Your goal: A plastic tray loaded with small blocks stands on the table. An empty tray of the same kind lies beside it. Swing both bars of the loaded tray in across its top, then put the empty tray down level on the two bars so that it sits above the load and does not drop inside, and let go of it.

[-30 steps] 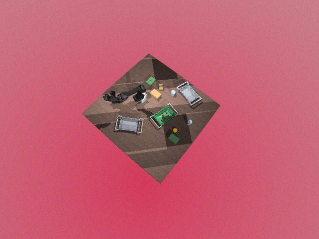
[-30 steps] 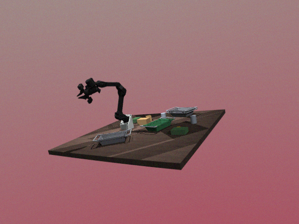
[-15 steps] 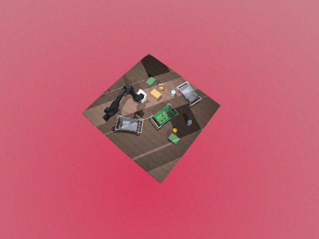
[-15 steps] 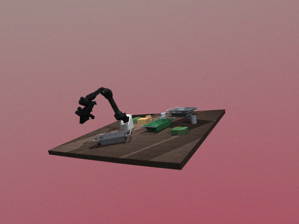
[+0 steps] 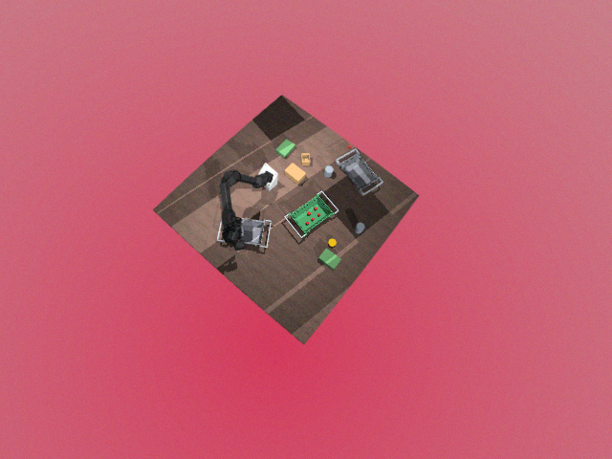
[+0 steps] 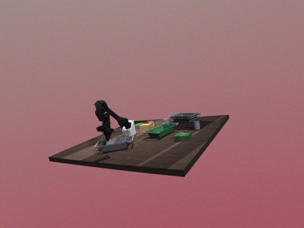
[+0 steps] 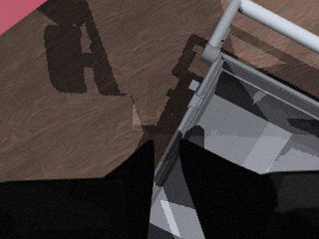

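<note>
The loaded green tray (image 5: 299, 220) (image 6: 165, 133) stands mid-table with several small red blocks inside. One wire bar (image 5: 294, 228) sticks out over its left end, the other bar (image 5: 329, 201) over its right end. A grey tray (image 5: 254, 231) (image 6: 115, 147) (image 7: 239, 119) lies to its left, with no blocks visible inside. Its bars are swung outward; one bar (image 7: 279, 23) crosses the upper right of the wrist view. My gripper (image 6: 107, 140) (image 7: 165, 145) points down at this tray's long rim, its fingers narrowly apart, with nothing seen gripped. The arm overlaps the tray's left edge in the top view.
Another grey tray (image 5: 360, 172) (image 6: 185, 120) stands at the back right. Green blocks (image 5: 285, 148), an orange block (image 5: 295, 172), grey cylinders (image 5: 328, 171) and a yellow disc (image 5: 332, 242) stand around the green tray. A white wedge (image 6: 129, 132) is at the arm's base.
</note>
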Available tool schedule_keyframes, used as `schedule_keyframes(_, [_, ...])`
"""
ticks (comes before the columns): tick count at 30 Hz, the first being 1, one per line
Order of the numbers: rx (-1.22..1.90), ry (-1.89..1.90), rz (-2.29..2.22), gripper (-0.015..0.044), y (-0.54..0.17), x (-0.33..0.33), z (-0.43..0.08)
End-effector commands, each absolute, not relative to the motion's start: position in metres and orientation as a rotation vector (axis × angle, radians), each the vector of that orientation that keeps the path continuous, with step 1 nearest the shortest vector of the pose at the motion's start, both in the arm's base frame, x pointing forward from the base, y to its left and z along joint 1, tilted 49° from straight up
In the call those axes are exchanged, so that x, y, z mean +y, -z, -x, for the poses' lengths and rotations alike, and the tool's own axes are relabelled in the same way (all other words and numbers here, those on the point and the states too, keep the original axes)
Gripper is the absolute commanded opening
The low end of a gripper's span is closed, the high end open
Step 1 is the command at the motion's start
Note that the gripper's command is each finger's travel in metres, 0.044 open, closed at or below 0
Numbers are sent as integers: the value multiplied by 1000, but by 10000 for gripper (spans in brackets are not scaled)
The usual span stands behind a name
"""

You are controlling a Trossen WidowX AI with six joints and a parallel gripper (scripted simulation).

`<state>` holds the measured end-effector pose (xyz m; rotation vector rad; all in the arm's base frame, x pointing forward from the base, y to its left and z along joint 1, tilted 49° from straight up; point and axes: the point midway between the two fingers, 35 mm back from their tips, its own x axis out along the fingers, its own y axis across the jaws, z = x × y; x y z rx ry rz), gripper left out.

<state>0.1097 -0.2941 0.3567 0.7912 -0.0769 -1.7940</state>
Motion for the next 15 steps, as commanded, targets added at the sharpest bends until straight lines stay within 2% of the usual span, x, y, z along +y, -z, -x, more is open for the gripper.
schedule_keyframes(1, [222,1682,-677,84,-324,-288,-165])
schedule_keyframes(8, [787,1421,-337,84,-249,-246,-257])
schedule_keyframes(15, [1273,1107,133,84,-161,-172,-315])
